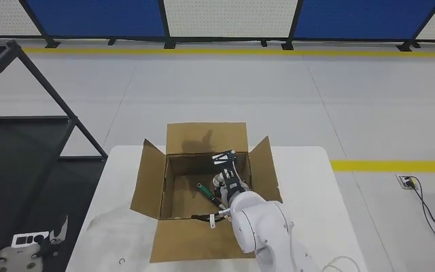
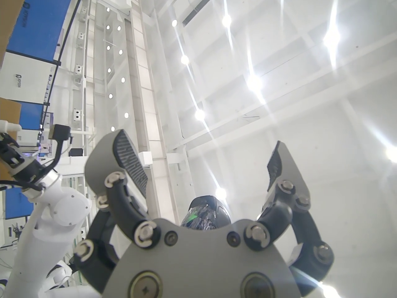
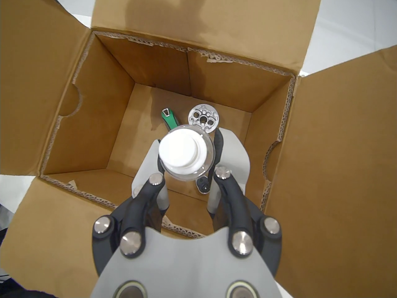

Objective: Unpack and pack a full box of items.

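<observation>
Clear plastic with a white cap, the bottle (image 3: pixel 185 151) hangs upright over the open cardboard box (image 3: pixel 217 10), pinched at its body by the right gripper (image 3: pixel 189 156). It is likely light and slick-walled, perhaps squashable, so the best hold is below the cap. Beneath lie a green-handled tool (image 3: pixel 170 119) and a metal disc (image 3: pixel 203 118). The left gripper (image 2: pixel 203 153) gapes wide and empty.

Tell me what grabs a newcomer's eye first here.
The open cardboard box on the white table, flaps splayed, with the right pincer shut on a white-capped clear bottle above the box floor. On that floor lie a green-handled tool and a round metal disc. The left pincer stands open, aimed up at the ceiling lights.
</observation>
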Controlling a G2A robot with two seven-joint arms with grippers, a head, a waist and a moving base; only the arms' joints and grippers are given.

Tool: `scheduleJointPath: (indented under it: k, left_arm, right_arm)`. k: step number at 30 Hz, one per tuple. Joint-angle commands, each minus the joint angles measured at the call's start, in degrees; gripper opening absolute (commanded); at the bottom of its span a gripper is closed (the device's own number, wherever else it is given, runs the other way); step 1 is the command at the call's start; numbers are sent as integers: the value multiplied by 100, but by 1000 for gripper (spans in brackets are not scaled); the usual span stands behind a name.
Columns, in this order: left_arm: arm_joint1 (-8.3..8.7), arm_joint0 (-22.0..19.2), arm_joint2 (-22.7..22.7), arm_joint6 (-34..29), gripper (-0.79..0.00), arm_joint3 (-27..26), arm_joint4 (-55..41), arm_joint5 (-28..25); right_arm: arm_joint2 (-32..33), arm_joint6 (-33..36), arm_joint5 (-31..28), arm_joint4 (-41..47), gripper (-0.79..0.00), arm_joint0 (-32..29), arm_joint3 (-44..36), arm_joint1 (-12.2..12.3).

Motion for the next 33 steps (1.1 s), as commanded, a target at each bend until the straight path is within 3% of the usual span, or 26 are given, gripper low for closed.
scheduleJointPath:
  k: [1, 30, 32, 33]
  left_arm:
    - [-3, -5, -5, 3, 0, 6, -3, 1]
    - [-42, -43, -134, 38, 0, 42, -19, 38]
    - [-44, -45, -136, 39, 0, 42, -18, 42]
    - [-45, -45, -140, 43, 0, 42, -7, 39]
  right_arm:
    - [-40, -46, 165, 33, -785, 38, 205, -37]
    - [-82, -1008, 1122, 112, -785, 934, 2992, -442]
    - [-72, -1038, 1127, 158, -699, 985, 3108, -468]
    - [-71, -1051, 1124, 176, -533, 1005, 3147, -481]
